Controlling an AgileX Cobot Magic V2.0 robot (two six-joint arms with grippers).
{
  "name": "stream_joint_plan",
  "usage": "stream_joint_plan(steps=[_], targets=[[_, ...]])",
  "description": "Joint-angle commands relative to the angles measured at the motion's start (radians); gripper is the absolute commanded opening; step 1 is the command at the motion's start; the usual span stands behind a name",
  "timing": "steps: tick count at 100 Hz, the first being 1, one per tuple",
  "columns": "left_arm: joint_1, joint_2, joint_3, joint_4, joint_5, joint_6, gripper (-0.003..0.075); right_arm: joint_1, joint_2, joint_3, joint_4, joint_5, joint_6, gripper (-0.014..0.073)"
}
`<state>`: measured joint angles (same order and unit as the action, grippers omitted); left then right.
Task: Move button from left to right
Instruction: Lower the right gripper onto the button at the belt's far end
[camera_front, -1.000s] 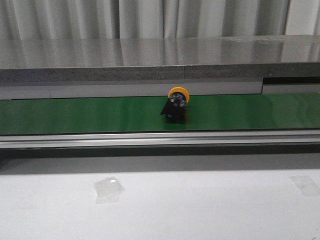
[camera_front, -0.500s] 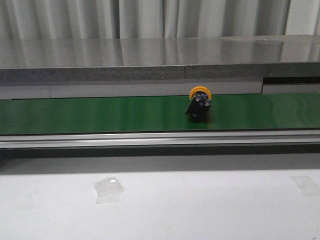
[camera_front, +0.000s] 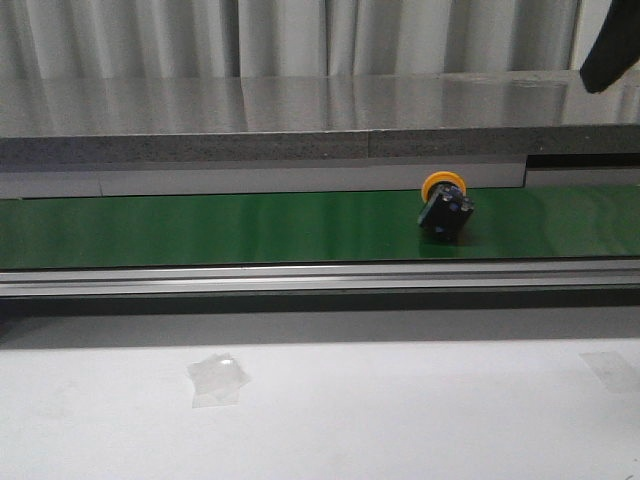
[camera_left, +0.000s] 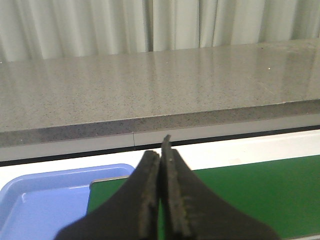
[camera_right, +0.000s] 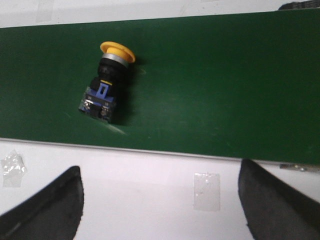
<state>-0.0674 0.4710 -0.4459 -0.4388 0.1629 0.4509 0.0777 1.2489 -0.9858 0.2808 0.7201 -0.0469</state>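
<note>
On the green belt the button lies tipped over, our right gripper spread wide and empty above, left gripper closed on nothing; a late grab could miss.

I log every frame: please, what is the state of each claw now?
Left claw: closed, holding nothing.
Right claw: open, empty, above the button.

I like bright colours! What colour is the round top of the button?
Orange-yellow. The button shows it best in the right wrist view.
</note>
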Motion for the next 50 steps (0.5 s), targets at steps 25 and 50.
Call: stream_joint_plan(steps=[25,50], targets=[[-0.005,0.002,-0.027,-0.013,-0.078,-0.003,-0.002,0.001,0.167,-0.134,0.024,-0.085,-0.016,0.0624],[-0.005,0.002,-0.027,-0.013,-0.078,-0.003,-0.002,0.001,0.264,-0.188,0.072,-0.087,-0.035,0.0624]])
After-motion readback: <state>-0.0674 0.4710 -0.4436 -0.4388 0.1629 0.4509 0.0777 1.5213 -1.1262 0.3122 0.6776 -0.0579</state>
